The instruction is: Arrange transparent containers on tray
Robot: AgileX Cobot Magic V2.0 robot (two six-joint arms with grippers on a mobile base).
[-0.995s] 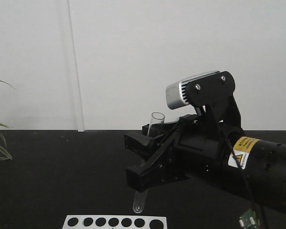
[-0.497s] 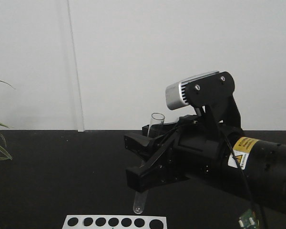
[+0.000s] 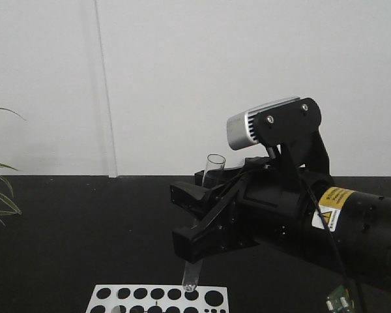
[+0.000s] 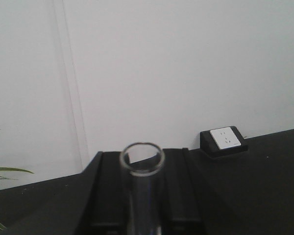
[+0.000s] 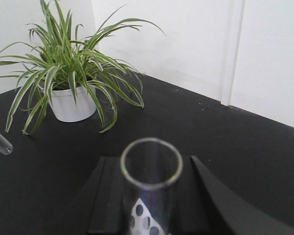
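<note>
Clear test tube (image 3: pixel 190 270), white rack (image 3: pixel 169 302)

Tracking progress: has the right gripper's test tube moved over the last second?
No, the gripper has held still, but the test tube tip now overlaps the white rack's far edge, where it earlier hung clear above. The view itself may have shifted.

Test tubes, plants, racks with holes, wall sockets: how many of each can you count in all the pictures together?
Test tubes: 2 (right test tube in the right gripper, left test tube in the left gripper)
White racks with holes: 1
Potted plants: 1
Wall sockets: 1
Total: 5
</note>
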